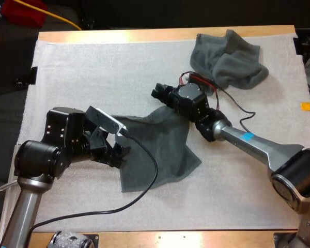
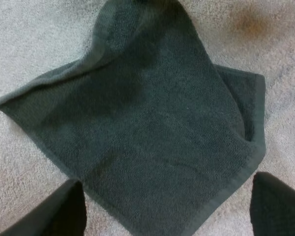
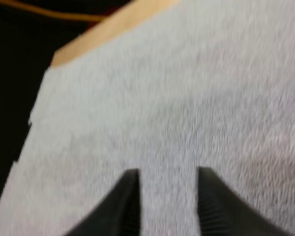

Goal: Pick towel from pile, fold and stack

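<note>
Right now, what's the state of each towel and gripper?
Near towel: spread on the mat, rumpled, one edge lapped over, not gripped.
Far towel: crumpled in a heap, not gripped.
Left gripper: open, high over the near towel.
Right gripper: open, over bare mat.

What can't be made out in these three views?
1. High view: the left gripper has its fingertips over the spread towel's left edge, so contact with the spread towel cannot be judged.
2. High view: the spread towel's far corner runs under the right arm.
3. High view: the folds of the crumpled towel hide whether it is one towel or several.
4. Left wrist view: the spread towel's far corner is cut off by the picture's edge.
</note>
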